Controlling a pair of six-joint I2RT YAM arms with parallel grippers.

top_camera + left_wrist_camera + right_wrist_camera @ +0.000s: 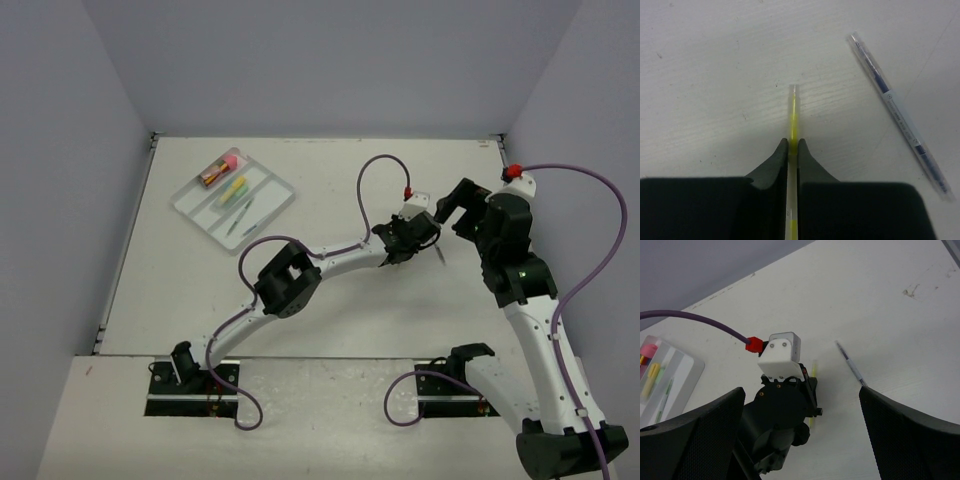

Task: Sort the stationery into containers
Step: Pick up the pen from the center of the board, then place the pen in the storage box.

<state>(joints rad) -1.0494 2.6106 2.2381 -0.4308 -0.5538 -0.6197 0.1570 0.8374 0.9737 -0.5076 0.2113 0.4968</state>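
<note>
Mid-sort: the left gripper (792, 144) clamps a thin yellow pen (793, 111) right of centre, a blue pen (897, 114) lying loose just to its right. Neither has reached the tray (283, 191) at far left, which holds several items. The right gripper (450, 210) hovers nearby, jaws apart.

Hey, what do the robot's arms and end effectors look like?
The left arm and right arm have white links with black joints. A purple cable loops along each, ending in a red plug by a white wrist box. The end effector fingers are black, the right pair with a dotted mesh texture.
</note>
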